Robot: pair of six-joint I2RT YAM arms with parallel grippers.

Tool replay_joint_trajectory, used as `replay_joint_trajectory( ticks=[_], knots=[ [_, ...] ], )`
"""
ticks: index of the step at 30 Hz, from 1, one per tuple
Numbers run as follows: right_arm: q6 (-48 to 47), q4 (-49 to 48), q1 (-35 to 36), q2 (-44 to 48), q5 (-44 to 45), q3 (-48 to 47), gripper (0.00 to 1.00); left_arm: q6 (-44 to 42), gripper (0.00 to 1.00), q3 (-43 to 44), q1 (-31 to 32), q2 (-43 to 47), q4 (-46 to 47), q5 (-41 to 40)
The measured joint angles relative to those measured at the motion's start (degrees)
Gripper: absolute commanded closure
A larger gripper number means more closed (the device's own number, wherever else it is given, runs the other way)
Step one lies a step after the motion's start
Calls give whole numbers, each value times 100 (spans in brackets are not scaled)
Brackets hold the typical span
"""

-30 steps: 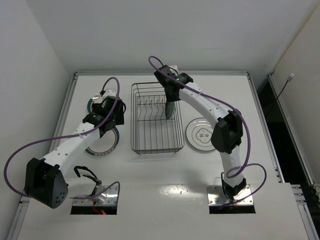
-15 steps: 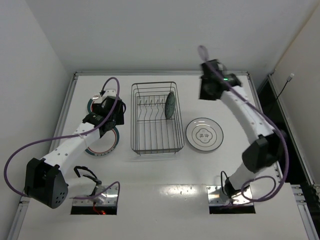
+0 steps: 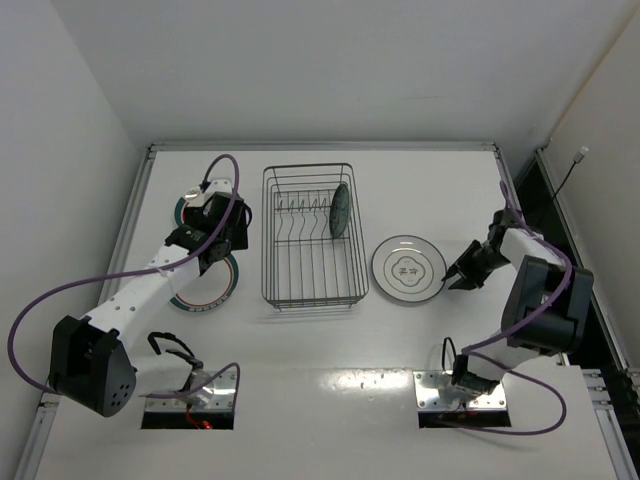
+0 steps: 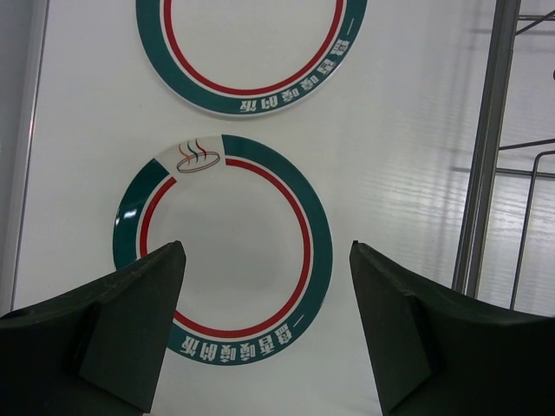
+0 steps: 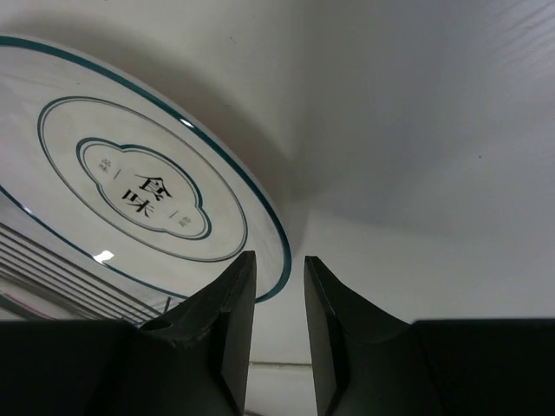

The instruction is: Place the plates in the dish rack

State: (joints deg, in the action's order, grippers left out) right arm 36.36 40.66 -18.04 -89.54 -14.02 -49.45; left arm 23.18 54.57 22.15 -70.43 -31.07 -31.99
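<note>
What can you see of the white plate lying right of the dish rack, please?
The white plate is round, glossy, seemingly ceramic, with a thin teal rim line, an inner ring and a lobed centre emblem holding characters. It lies flat on the table, apart from the dish rack. The right pincer, slightly open, sits at its right edge, not gripping it.

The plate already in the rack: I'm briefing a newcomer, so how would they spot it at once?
Find the dark wire rack in the middle of the white table. A plate stands on edge inside, near its far right corner. It alone is upright; the other plates lie flat.
</note>
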Motion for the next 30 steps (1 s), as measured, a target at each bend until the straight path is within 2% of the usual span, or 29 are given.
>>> replay_joint_trajectory(
  ticks=[10,13,15,19,23,25,30],
  knots=[
    [79,-702,-94,-402,-623,654,74,0,26,0,0,0,-15,0],
    [103,-868,-87,-557,-857,728,80,0,26,0,0,0,-15,0],
    [109,-914,-83,-608,-997,739,99,0,26,0,0,0,-15,0],
    [87,-1093,-83,-616,-1370,732,100,0,26,0,0,0,-15,-2],
    [85,-1110,-74,-369,-1305,671,100,0,26,0,0,0,-15,0],
    [111,-946,28,-57,-1123,369,100,0,26,0,0,0,-15,0],
    [170,-726,675,162,-127,-1464,100,0,26,0,0,0,-15,0]
  ],
)
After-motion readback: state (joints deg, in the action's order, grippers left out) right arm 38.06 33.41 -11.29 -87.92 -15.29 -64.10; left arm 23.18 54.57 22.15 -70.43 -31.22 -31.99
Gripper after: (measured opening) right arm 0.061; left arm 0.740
